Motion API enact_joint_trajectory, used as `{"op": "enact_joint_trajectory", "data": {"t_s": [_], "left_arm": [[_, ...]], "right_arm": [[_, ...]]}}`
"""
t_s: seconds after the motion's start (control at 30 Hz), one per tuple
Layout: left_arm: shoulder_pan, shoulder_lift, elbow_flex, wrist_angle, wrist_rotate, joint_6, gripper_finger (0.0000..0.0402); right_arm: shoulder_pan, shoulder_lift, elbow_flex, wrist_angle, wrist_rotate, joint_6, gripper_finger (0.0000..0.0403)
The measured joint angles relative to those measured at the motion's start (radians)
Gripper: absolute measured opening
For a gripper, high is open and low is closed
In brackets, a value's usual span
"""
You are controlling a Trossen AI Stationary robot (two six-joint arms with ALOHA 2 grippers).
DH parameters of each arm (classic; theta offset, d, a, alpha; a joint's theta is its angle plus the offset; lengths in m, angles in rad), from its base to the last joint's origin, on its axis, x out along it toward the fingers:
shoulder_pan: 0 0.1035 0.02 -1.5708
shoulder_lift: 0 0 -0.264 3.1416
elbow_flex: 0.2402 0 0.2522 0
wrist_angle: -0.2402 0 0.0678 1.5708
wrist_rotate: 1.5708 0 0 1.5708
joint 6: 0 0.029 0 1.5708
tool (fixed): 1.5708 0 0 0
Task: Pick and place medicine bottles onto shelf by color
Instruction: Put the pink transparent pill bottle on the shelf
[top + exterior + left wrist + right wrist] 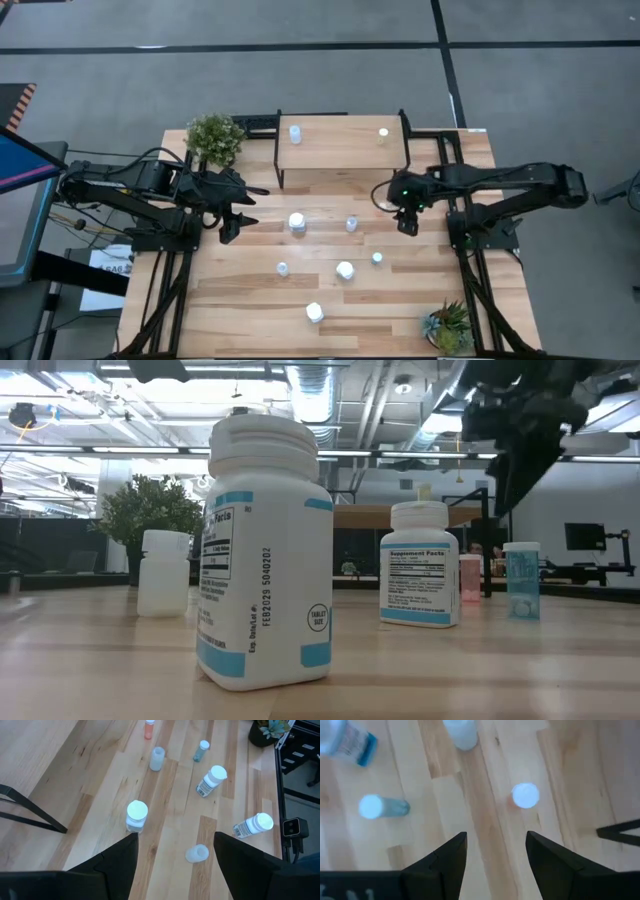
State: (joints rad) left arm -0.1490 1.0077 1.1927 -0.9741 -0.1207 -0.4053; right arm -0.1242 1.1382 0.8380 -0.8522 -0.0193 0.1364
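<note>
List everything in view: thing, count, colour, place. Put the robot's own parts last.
Bottles on shelf: two; one white toward its left end, one small with a pale cap toward its right end.
Bottles on table: seven, white or pale-capped, e.g., in the middle and front.
Potted plants: two, green; back-left, front-right.
Left gripper: open, empty, over table's left side.
Right gripper: open, empty, right of the middle.

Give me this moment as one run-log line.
left gripper: open, empty | right gripper: open, empty | shelf: two bottles | table: seven bottles
</note>
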Motion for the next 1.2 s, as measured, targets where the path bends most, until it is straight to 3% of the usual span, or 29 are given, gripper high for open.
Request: {"op": "enact_joint_trajectory", "data": {"t_s": [0.2,0.5,1.2], "left_arm": [[0.0,0.0,0.0,0.0,0.0,0.0,0.0245],[0.0,0.0,0.0,0.0,-0.026,0.0,0.0245],[0.0,0.0,0.0,0.001,-0.026,0.0,0.0245]], "right_arm": [[-0.003,0.1,-0.005,0.069,0.095,-0.054,0.0228],[-0.018,0.219,-0.005,0.086,0.102,-0.111,0.0226],[-0.055,0.278,-0.004,0.169,0.11,-0.192,0.0225]]}}
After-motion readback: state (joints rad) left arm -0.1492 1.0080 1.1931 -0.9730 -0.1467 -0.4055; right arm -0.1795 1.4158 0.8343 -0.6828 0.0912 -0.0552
